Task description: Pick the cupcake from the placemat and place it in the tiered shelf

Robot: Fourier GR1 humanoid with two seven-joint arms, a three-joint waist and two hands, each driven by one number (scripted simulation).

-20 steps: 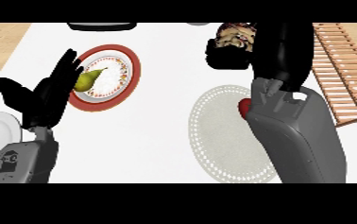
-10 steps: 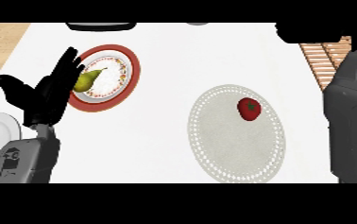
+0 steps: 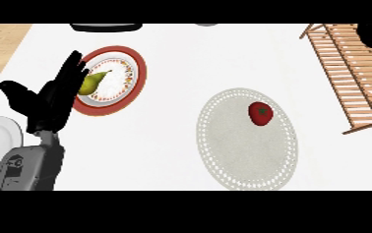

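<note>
Left hand (image 3: 52, 99) is rested open at 9 o'clock, holding nothing; right hand barely seen at upper right edge; no cupcake seen on placemat (image 3: 243, 153), only tomato (image 3: 261, 113)

Left hand (image 3: 51, 99) open at left, beside pear (image 3: 90, 83) plate (image 3: 134, 77); tomato (image 3: 261, 113) on placemat (image 3: 247, 153); shelf (image 3: 349, 65) right.

Placemat (image 3: 243, 151): round, pale grey-white, lace-patterned rim, lying flat on the white counter, right of centre and near.

Tiered shelf (image 3: 343, 65): light wooden slatted rack at the far right edge, partly cut off.

Cupcake: not visible.
</note>
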